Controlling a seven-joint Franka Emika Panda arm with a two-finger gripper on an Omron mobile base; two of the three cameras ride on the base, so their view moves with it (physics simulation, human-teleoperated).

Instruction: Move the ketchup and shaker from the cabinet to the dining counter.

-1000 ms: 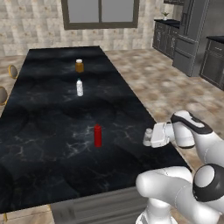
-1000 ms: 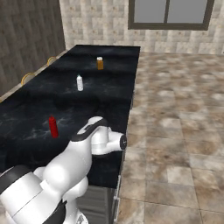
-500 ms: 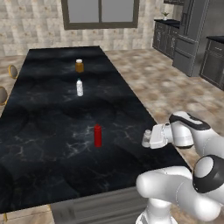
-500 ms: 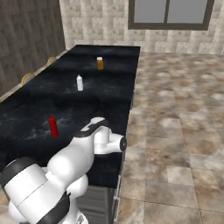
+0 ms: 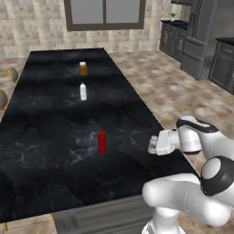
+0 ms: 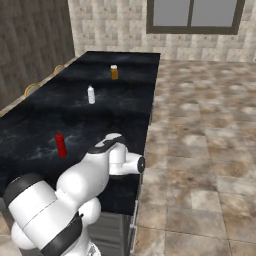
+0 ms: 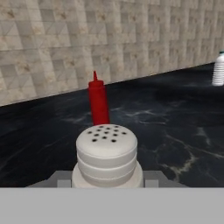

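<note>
My gripper (image 5: 153, 144) clenched on the shaker (image 7: 106, 154) | shaker upright over the counter's (image 5: 50, 123) near right edge | ketchup (image 5: 102, 141) standing on counter, left of shaker

light: even, soft | shadows: faint | glare: none | img: lo-res, slightly blurry

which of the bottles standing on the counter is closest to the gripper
The red ketchup: it stands alone nearest the gripper, while the white bottle and amber jar stand farther up the dining counter.
</note>
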